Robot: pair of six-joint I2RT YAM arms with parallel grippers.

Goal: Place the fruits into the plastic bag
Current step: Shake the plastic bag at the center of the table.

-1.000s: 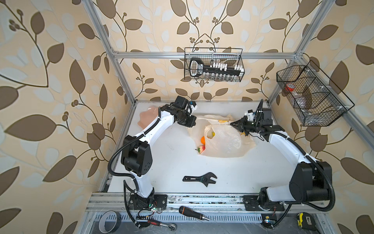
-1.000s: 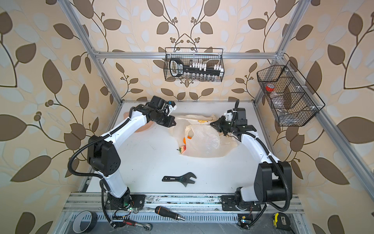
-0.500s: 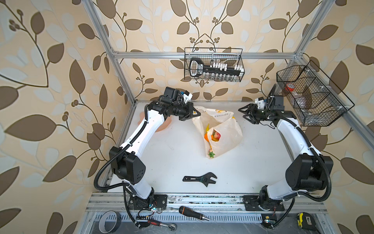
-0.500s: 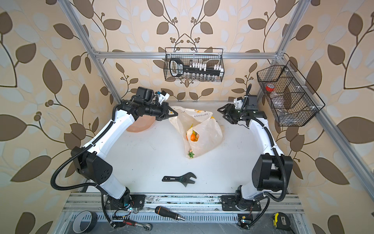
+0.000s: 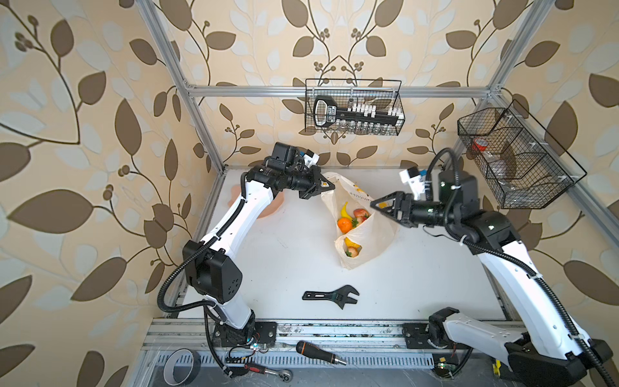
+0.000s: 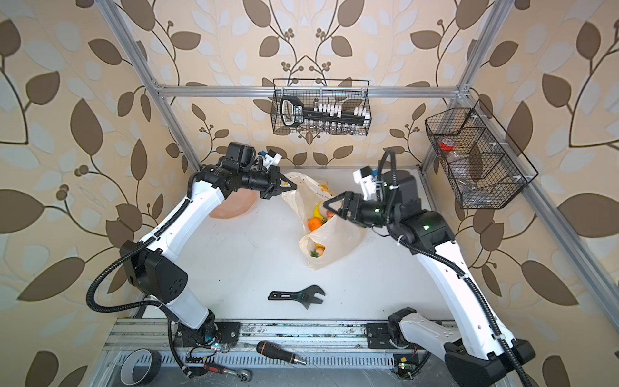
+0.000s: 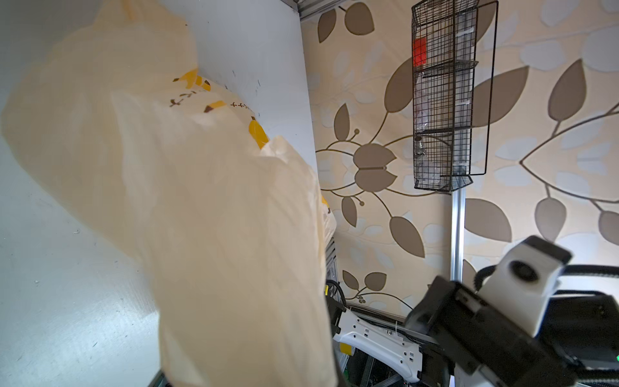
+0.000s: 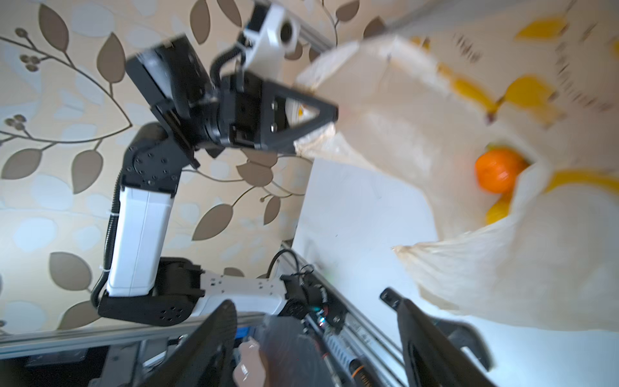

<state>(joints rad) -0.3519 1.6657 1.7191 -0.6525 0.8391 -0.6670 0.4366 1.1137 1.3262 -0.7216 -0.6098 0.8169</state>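
The task looks almost done: every one of the fruits (image 5: 350,221) that you can find sits inside the plastic bag (image 5: 368,234), and none lies loose on the white bench (image 5: 284,254) in either top view. The bag stands toward the middle of the bench's back edge, its bottom resting on the surface and its top pulled up. It is thin, translucent, cream-white film, crinkled and slack, printed with yellow banana bunches and small dark text. Your left gripper (image 5: 326,187) is clamped on the bag's upper edge and holds it raised. Your right gripper (image 5: 375,206) hovers at the opposite rim with its jaws spread wide and nothing between them; its dark fingers (image 8: 214,338) stand well apart in the right wrist view. Through the mouth you see a round, glossy orange tangerine (image 8: 497,171), a curved yellow banana (image 5: 345,210) and a red fruit (image 5: 360,214). Lower down, through a gap in the film, sit another yellow piece and a strawberry (image 5: 351,252) with green leaves. A pale pink dish (image 5: 271,211) lies near the back left corner, half hidden under the left arm; its visible part looks empty. A black adjustable wrench (image 5: 331,296) lies near the front edge. What seems left is to set the bag down.
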